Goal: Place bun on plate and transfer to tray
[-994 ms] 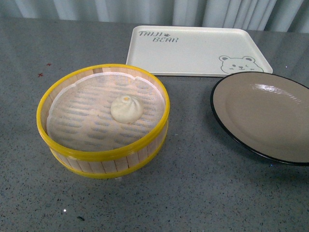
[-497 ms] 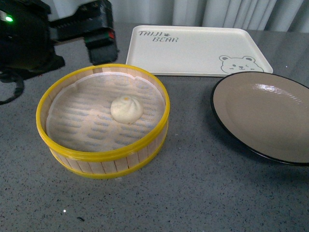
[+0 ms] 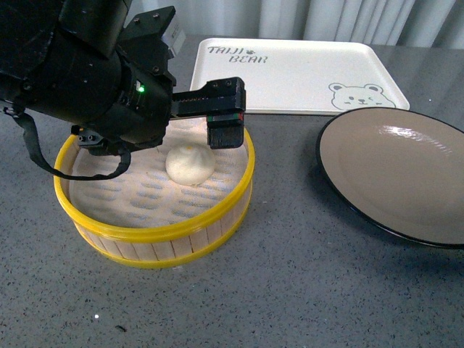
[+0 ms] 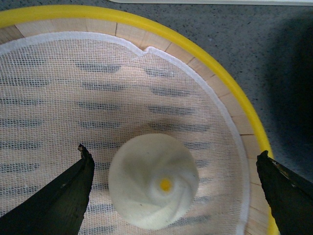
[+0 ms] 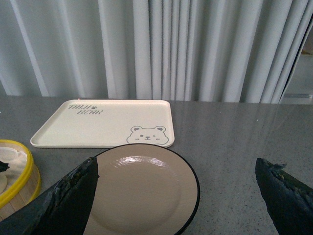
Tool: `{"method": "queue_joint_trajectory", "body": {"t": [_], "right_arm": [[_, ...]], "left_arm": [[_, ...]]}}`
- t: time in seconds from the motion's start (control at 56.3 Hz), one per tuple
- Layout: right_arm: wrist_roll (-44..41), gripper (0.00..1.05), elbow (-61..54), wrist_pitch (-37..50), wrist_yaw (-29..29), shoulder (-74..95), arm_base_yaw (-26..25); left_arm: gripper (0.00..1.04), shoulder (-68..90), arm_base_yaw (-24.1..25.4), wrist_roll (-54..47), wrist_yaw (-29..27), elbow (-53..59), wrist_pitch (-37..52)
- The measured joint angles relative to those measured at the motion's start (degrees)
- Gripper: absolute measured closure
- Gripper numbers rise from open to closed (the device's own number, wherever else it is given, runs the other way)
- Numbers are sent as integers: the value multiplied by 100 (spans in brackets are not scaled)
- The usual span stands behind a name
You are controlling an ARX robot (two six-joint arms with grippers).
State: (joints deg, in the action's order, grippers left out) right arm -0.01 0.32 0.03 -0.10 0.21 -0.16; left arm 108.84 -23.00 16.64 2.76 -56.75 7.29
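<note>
The cream-white bun (image 3: 190, 164) (image 4: 152, 181) lies on the mesh liner inside a yellow-rimmed steamer basket (image 3: 156, 232). My left gripper (image 4: 172, 151) hangs open just above it. One black finger (image 3: 221, 134) stands at the bun's right and the other is hidden behind the arm. The bun sits between the spread fingers, nearer one of them, and touches neither. The brown plate (image 3: 395, 170) (image 5: 142, 196) with its black rim lies bare at the right. The cream tray (image 3: 290, 72) (image 5: 105, 122) lies behind it. My right gripper (image 5: 176, 160) is open over the plate's near side and holds nothing.
The bulky black left arm (image 3: 87, 80) covers the basket's back left. The basket wall (image 4: 195, 49) rises close beside one left finger. Grey tabletop (image 3: 304, 290) lies in front. White curtains (image 5: 171, 49) hang behind the table's far edge.
The left arm has swung in from the upper left and come down over the basket, bringing its open gripper over the bun. Bun, plate and tray have not moved.
</note>
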Motion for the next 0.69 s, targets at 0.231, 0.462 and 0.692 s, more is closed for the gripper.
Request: {"method": "queue_joint_trajectory", "body": {"t": [0.231,0.462,0.692], "right_arm": [[0,9,0,0,0,0,0],[0,9,0,0,0,0,0],[0,9,0,0,0,0,0]], "left_arm": [[7,190,42,-111,-2,-92,-122],[28,289,111,-33,-35,-92,-212],[62,302,118,0,-160,-149,-260]]}}
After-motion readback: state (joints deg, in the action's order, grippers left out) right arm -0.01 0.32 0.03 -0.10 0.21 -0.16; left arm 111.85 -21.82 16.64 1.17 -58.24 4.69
